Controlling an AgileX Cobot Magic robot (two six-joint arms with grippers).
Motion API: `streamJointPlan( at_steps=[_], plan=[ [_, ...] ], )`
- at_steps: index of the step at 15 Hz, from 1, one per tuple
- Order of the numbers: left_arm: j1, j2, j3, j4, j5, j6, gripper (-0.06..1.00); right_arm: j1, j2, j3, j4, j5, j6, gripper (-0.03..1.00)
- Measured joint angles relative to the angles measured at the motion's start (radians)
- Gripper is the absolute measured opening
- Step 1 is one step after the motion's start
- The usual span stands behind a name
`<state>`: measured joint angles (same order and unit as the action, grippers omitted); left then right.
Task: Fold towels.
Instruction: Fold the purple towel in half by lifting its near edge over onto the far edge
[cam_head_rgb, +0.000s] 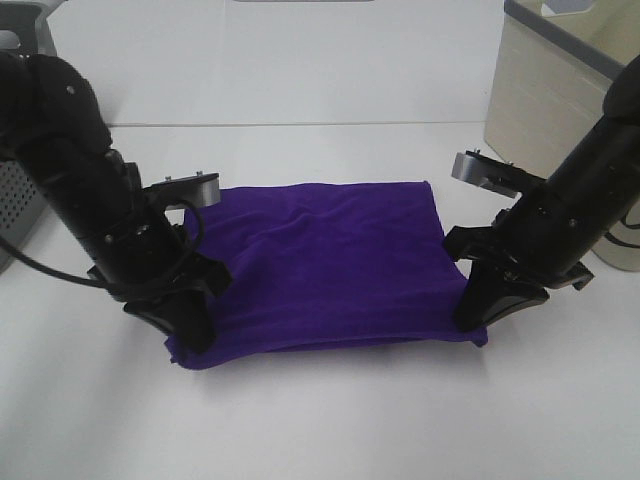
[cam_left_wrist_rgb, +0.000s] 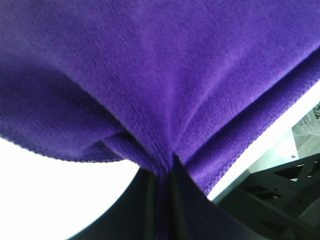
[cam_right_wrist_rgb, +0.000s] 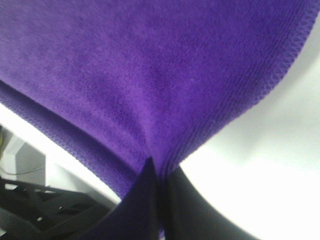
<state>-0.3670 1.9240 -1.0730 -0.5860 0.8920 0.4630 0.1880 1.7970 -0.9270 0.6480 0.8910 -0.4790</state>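
Note:
The deep purple towel (cam_head_rgb: 325, 265) lies with only its far part on the white table, folded over into a wide rectangle with its near edge doubled. My left gripper (cam_head_rgb: 192, 335) is shut on the towel's near left corner. My right gripper (cam_head_rgb: 476, 318) is shut on its near right corner. In the left wrist view the towel (cam_left_wrist_rgb: 160, 75) fills the upper part of the frame and bunches into the shut gripper (cam_left_wrist_rgb: 162, 172). In the right wrist view the towel (cam_right_wrist_rgb: 150, 75) likewise pinches into the shut gripper (cam_right_wrist_rgb: 156, 170). The white tag is not visible.
A beige basket with a grey rim (cam_head_rgb: 550, 85) stands at the back right, close behind the right arm. A grey perforated container (cam_head_rgb: 15, 210) is at the left edge behind the left arm. The white table (cam_head_rgb: 320, 430) extends in front of the towel.

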Motion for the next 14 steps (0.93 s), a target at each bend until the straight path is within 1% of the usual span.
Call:
streamJointPlan(
  at_steps=[4,6,10,14],
  plan=[
    [0.000,-0.134,0.127,-0.037,-0.020,-0.028,0.01,0.001,-0.145,0.068,0.016,0.056,0.006,0.03],
    [0.000,-0.215,0.147,-0.037,-0.024,-0.053,0.01,0.001,-0.212,0.076,0.019,0.073,0.018,0.03],
    [0.000,-0.260,0.148,-0.033,-0.036,-0.070,0.01,0.001,-0.234,0.076,0.004,0.070,0.045,0.03],
    [0.000,-0.260,0.137,-0.023,-0.072,-0.071,0.01,0.001,-0.234,0.051,0.004,0.016,0.048,0.03]
  ],
)
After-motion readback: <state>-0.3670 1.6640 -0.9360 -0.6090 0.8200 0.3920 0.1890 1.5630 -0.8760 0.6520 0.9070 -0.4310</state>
